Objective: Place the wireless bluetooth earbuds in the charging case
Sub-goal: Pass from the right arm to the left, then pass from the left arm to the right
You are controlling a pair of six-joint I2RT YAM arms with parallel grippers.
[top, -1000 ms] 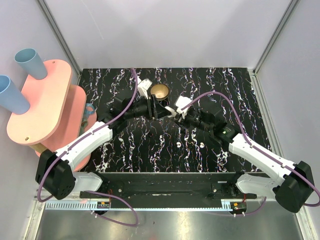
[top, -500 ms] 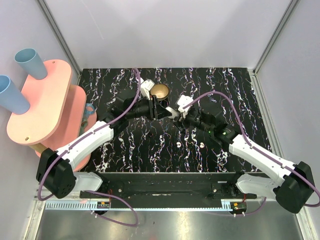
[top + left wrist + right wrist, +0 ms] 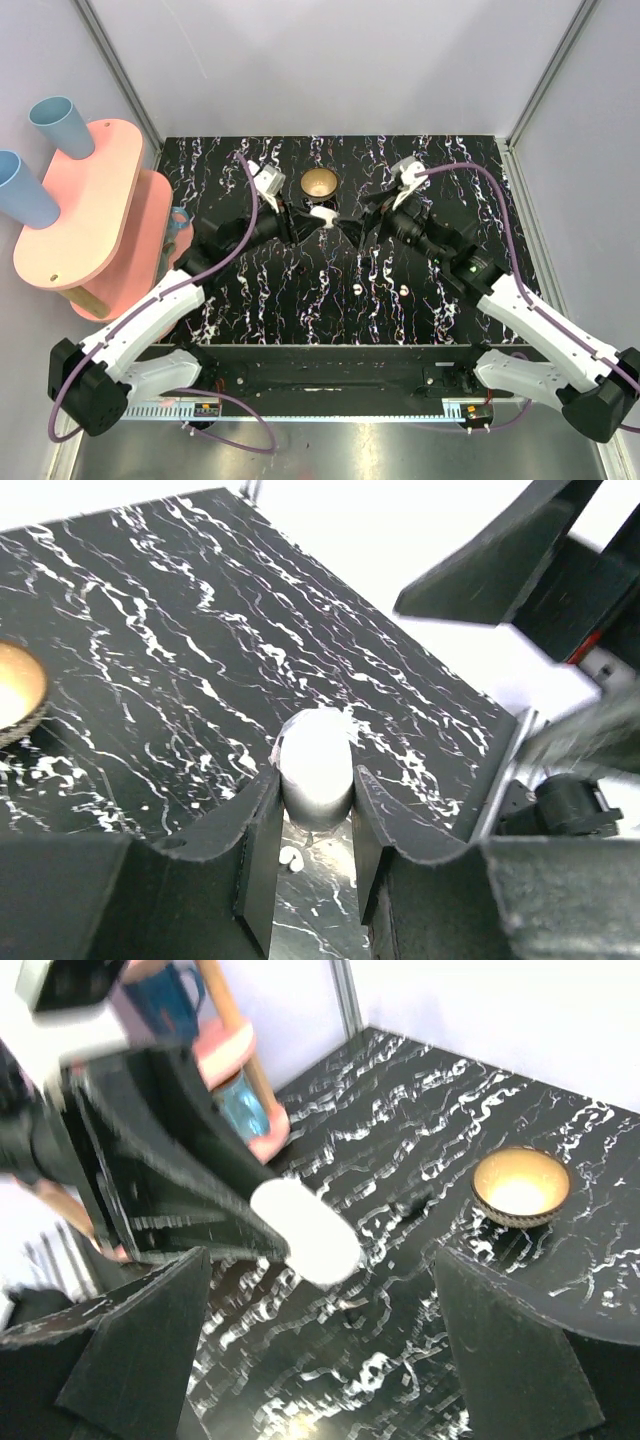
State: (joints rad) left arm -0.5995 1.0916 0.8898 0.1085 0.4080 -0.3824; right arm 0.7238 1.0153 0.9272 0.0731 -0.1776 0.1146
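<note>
The black, white-veined tabletop [image 3: 250,290] sits between pale wall panels [image 3: 330,70], with a brass bowl [image 3: 319,183] toward the back. The left gripper [image 3: 316,780] clasps the charging case [image 3: 316,748], while the right gripper [image 3: 320,1265] is spread wide.

Setting: probably a robotics lab test cell. Black marbled tabletop [image 3: 300,290] enclosed by plain grey panels [image 3: 330,60] in aluminium framing [image 3: 119,70]. Cabled left arm [image 3: 150,310] and right arm [image 3: 540,320] bolted at its near edge. Pink stand [image 3: 90,210] with blue cups [image 3: 58,125] to its left.

Bright even light, glare inside the bowl [image 3: 520,1188], my right wrist view blurred left of it, nearest foreground soft.
</note>
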